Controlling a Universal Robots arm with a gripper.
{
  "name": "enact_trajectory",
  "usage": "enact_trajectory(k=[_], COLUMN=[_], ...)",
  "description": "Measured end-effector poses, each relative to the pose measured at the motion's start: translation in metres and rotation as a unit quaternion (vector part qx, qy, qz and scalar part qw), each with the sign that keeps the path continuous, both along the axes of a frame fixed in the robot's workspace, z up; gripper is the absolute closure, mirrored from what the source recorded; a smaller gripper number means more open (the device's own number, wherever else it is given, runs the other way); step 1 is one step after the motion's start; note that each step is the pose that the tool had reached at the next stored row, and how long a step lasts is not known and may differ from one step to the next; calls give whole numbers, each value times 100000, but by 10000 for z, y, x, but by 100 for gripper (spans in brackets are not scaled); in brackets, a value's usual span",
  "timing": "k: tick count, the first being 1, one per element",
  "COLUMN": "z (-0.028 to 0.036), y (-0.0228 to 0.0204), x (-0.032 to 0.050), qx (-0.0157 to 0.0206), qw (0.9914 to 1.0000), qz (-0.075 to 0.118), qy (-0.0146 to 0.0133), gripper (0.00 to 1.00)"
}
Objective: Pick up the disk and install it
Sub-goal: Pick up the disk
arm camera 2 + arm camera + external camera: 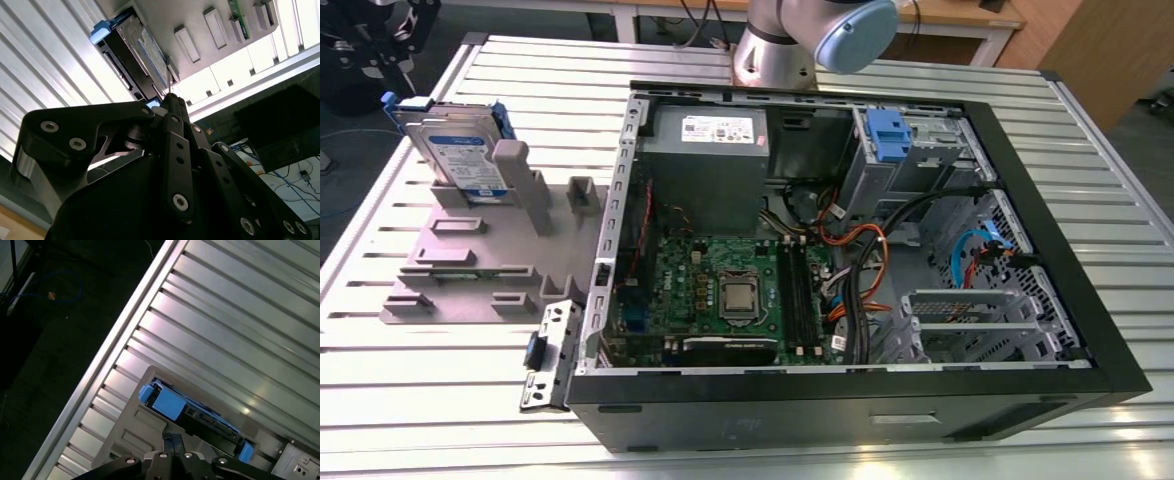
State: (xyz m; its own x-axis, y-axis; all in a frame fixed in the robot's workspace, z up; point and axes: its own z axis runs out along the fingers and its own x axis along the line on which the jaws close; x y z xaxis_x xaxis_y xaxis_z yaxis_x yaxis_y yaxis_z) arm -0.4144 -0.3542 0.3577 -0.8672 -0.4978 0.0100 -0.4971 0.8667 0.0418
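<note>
Station: a slatted aluminium table [1087, 140] is carrying an open desktop computer case [854, 412] and, at the exterior view's left of the case, a grey slotted holder [480, 262].

Task item: the disk [458, 152] is standing on edge in a slot at the far end of the holder, its labelled face showing and its blue carrier framing it. It is sitting outside the case and is not installed. In both wrist views the disk [131, 59] [197, 416] is resting in the holder [200, 22] [134, 426], with the blue handle end clear of the grey plastic.

End effector: the gripper [173, 439] [170, 98] is pointing towards the disk with its fingers pressed together and nothing between them. In the first wrist view a strip of the holder is showing between the fingertips and the disk's edge, so no contact is being made.

Case interior: the motherboard [734, 290] is lying exposed, with the power supply [707, 140] above it. The robot arm [807, 40] is rising behind the case.
</note>
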Motion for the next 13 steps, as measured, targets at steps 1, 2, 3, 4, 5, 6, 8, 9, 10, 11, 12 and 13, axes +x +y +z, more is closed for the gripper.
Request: enact_trajectory(k=[1,2,3,4,5,6,8,9,10,11,12,13], z=[0,0,0,0,0,0,0,0,0,0,0,0], y=[0,0,0,0,0,0,0,0,0,0,0,0], x=[0,0,0,0,0,0,0,0,0,0,0,0], qx=[-2,-1,0,0,1,-1,0,0,0,-2,-1,-3], qw=[100000,99999,99998,99996,99994,99992,99986,99982,99978,99974,99970,99965], qz=[200,422,637,868,1087,1293,1694,1905,2102,2300,2469,2654], qy=[0,0,-3,-1,-2,-1,0,1,0,2,1,0], gripper=[89,89,89,89,89,89,89,89,89,89,89,89])
